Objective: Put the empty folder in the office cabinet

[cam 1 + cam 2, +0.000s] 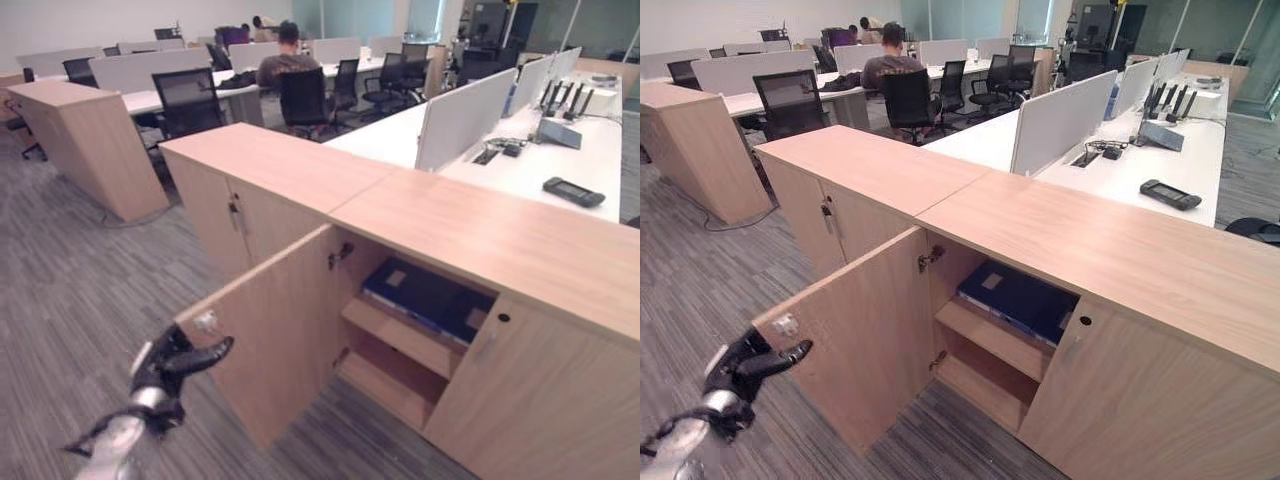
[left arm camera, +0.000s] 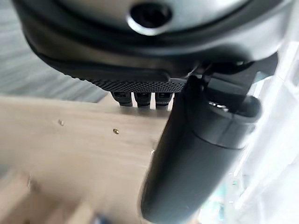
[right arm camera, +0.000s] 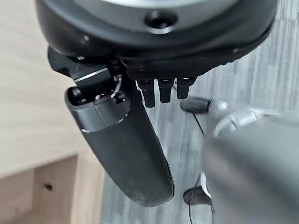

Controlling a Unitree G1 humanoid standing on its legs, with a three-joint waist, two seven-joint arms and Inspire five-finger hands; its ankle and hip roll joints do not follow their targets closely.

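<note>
- Nearest the head camera, the left hand (image 1: pixel 172 368) hangs low at the lower left, just off the outer edge of the open cabinet door (image 1: pixel 270 330); its thumb reaches past the door's free edge, over the door's inner face.
- Its own wrist view shows the left hand's fingers (image 2: pixel 135 98) short and straight in a row over the door's wooden face, with the thumb (image 2: pixel 196 154) stretched out long beside them and the door's free edge between them.
- From the right wrist view, the right hand (image 3: pixel 126 140) shows straight fingers and an outstretched thumb, holding nothing, above grey carpet (image 3: pixel 261 56) and beside a light wooden panel (image 3: pixel 28 93).
- One blue folder (image 1: pixel 1015 297) lies flat on the upper shelf inside the open compartment of the office cabinet (image 1: pixel 1090 235), with a pale label on its cover.
- One lower shelf (image 1: pixel 985 378) sits below it.
- Two doors flank the opening: an open one on the left (image 1: pixel 215 225) and a closed one on the right (image 1: pixel 540 400).
- On the white desk (image 1: pixel 590 160) behind the cabinet lies one dark handset (image 1: pixel 573 191).
- One person (image 1: pixel 285 62) sits at a far desk, back to the camera, among black office chairs (image 1: pixel 190 100).
</note>
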